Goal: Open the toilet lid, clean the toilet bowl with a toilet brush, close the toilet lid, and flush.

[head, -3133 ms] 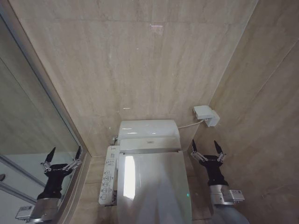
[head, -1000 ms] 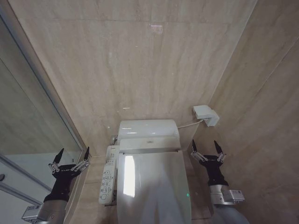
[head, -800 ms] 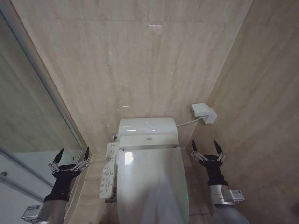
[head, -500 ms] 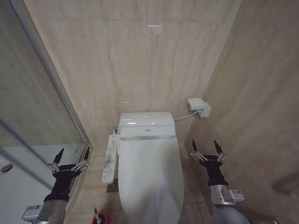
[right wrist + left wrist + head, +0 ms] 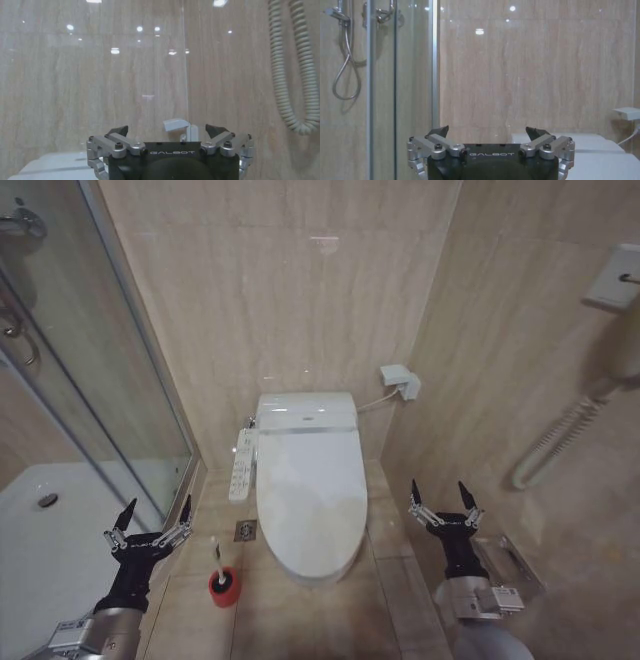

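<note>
Standing against the far wall (image 5: 270,290) of beige stone tile, the toilet took up the middle of the scene, its white tank (image 5: 306,411) touching the wall and the toilet lid (image 5: 310,495) lying shut over the toilet bowl, so the inside of the bowl was hidden. To the left ran a glass shower screen (image 5: 110,370) with a white shower tray (image 5: 50,540) behind it, and a shower hose (image 5: 342,63) hung behind the glass in the left wrist view. On the right wall a pale coiled cord (image 5: 560,435) hung down from a wall unit (image 5: 615,275). A white side control panel (image 5: 243,464) stuck out along the left side of the toilet, just beside the lid. A small white box (image 5: 398,381) sat on the far wall to the right of the tank, joined to the toilet by a thin cable. On the floor near the left front of the bowl stood the toilet brush (image 5: 216,555), its thin white handle upright in the round red holder (image 5: 224,587). The left gripper (image 5: 150,515) hovered at the near left, above the floor beside the shower screen, claw spread wide and holding nothing. The right gripper (image 5: 443,500) hovered at the near right, well apart from the toilet, its claw likewise spread and empty.
</note>
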Robot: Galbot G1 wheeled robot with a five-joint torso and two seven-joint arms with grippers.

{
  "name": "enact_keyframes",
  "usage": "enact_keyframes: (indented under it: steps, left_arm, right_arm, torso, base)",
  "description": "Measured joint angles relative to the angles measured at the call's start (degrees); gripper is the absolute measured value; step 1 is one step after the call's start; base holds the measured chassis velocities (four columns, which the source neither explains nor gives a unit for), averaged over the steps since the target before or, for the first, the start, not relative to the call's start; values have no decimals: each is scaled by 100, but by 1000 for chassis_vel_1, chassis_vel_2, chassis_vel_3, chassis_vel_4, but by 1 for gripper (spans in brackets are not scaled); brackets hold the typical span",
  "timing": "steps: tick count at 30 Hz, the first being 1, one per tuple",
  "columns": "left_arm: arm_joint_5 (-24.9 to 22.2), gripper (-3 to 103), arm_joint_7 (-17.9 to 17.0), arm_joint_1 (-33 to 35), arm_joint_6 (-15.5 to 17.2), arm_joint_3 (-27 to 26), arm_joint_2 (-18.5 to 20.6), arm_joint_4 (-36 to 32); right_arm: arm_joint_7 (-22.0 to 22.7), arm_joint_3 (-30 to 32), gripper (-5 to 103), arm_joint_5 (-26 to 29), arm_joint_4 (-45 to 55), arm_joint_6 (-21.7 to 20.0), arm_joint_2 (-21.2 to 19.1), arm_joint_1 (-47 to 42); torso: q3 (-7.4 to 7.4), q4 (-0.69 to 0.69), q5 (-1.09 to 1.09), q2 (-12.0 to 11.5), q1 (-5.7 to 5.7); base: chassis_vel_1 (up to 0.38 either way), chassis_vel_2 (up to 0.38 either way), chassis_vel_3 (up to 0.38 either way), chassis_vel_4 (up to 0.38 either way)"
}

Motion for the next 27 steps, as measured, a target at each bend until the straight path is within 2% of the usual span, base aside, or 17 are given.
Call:
enact_keyframes:
  steps: [13,21,22,23,24,25,27]
  left_arm:
    - [0,100,0,-5,0,0,1,0]
    - [0,100,0,-3,0,0,1,0]
    - [0,100,0,-3,0,0,1,0]
    - [0,100,0,-3,0,0,1,0]
    - [0,100,0,-2,0,0,0,1]
    - [0,100,0,-1,0,-1,0,0]
    - [0,100,0,-1,0,-1,0,0]
  right_arm:
    - [0,0,100,0,1,0,0,9]
    - [0,0,100,0,0,0,0,5]
    - [0,0,100,0,0,0,0,5]
    - [0,0,100,0,0,0,0,5]
    - [0,0,100,-1,0,0,-1,4]
    - [0,-1,100,0,0,0,0,1]
    - [0,0,100,0,0,0,0,1]
  torso:
    - [5,0,0,-6,11]
    - [2,-1,6,-4,4]
    - [1,0,-5,-2,3]
    - [1,0,-5,-2,3]
    - [2,-1,-4,-2,3]
    - [1,0,6,-2,2]
    - [-1,-2,1,0,0]
  base:
    - [18,-1,-14,20]
    - [216,-242,-216,228]
    - [242,-260,-210,257]
    - [242,-260,-210,257]
    - [210,-260,-185,249]
    - [160,-199,-185,139]
    - [160,-124,-166,139]
